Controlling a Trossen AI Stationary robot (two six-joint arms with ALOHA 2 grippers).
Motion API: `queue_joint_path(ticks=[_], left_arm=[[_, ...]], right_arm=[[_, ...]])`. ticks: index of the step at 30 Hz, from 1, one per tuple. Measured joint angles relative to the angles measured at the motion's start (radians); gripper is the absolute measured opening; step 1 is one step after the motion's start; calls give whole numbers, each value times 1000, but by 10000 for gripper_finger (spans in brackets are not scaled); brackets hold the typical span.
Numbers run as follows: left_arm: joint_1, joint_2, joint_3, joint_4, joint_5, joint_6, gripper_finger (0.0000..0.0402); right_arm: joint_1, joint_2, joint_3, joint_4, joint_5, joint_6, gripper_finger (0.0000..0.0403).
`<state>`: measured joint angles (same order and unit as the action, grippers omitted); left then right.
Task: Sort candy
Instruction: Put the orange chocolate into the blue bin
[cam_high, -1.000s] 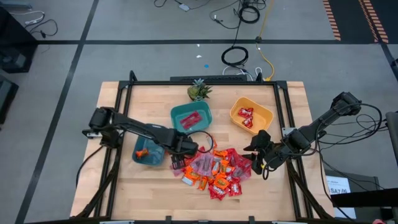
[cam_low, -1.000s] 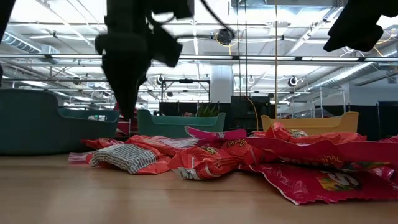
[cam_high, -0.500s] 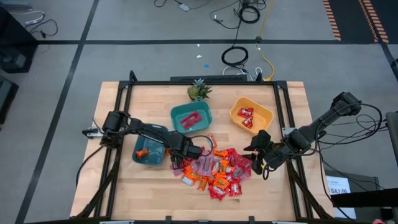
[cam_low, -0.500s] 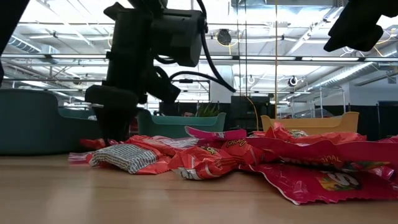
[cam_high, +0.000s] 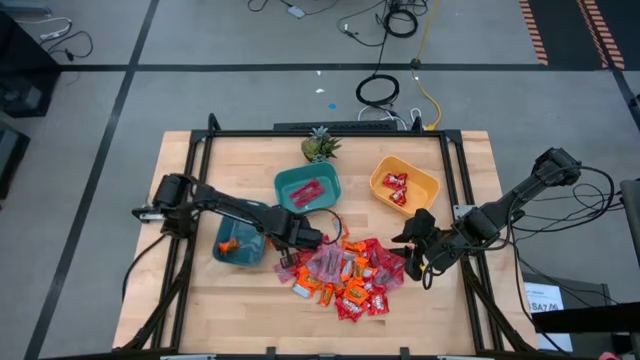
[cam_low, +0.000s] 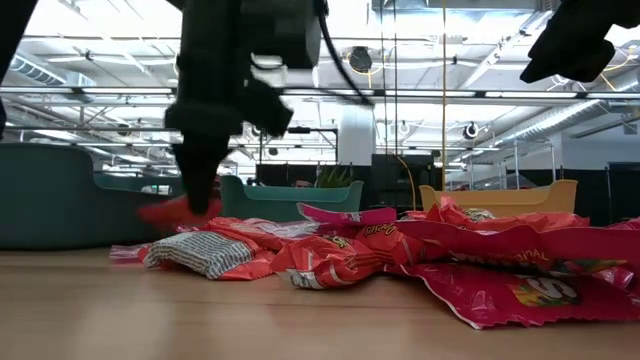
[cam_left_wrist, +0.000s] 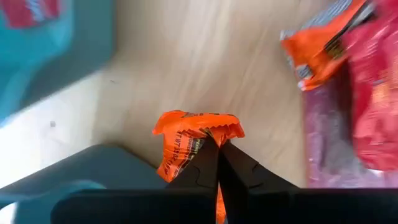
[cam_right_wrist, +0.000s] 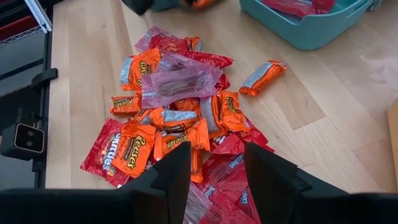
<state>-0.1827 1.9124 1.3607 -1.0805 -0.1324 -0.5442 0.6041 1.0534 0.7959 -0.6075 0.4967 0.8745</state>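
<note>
A pile of candy (cam_high: 345, 275) in red, orange and pink wrappers lies on the wooden table's near middle. At the pile's left edge, beside the blue bowl (cam_high: 240, 246), my left gripper (cam_high: 291, 252) points down, shut on one orange candy (cam_left_wrist: 180, 134). In the low view that candy (cam_low: 165, 212) shows as a blur just above the tabletop. My right gripper (cam_right_wrist: 217, 180) hovers open above the pile's right side, touching nothing. My left gripper pinches the orange candy's crumpled wrapper (cam_left_wrist: 208, 134) between its two fingertips. The fingers come from above, pointing down. The candy bunches around the tips and hangs below them, lifted clear of the table.
The blue bowl holds an orange candy. A teal bowl (cam_high: 308, 190) with red-pink candy and a yellow bowl (cam_high: 404, 185) with red candy stand farther back. A small green pineapple-like plant (cam_high: 319, 146) sits at the far edge. Bare wood lies near the front left.
My left gripper has dropped onto the pile's left edge, shut on an orange candy, and risen again with it. The candy now hangs clear of the table.
</note>
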Motion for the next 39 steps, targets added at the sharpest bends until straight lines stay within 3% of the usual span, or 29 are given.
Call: queue_joint_path(ticks=[7, 14, 21, 29, 35, 39], left_arm=[[-2, -161, 1, 16, -15, -103, 4], [-9, -350, 2, 21, -93, -209, 3], [-25, -505, -8, -104, -262, -312, 2], [-42, -705, -275, -86, -283, -495, 2], [-43, -830, -534, 178, -175, -550, 2], [-42, -848, -605, 196, -175, -633, 12]], right_arm=[[0, 0, 0, 3, -1, 0, 141], [0, 0, 0, 6, -1, 0, 141], [0, 0, 0, 5, -5, 0, 141], [0, 0, 0, 6, -4, 0, 141], [0, 0, 0, 5, -4, -1, 141], [0, 0, 0, 5, -4, -3, 141]])
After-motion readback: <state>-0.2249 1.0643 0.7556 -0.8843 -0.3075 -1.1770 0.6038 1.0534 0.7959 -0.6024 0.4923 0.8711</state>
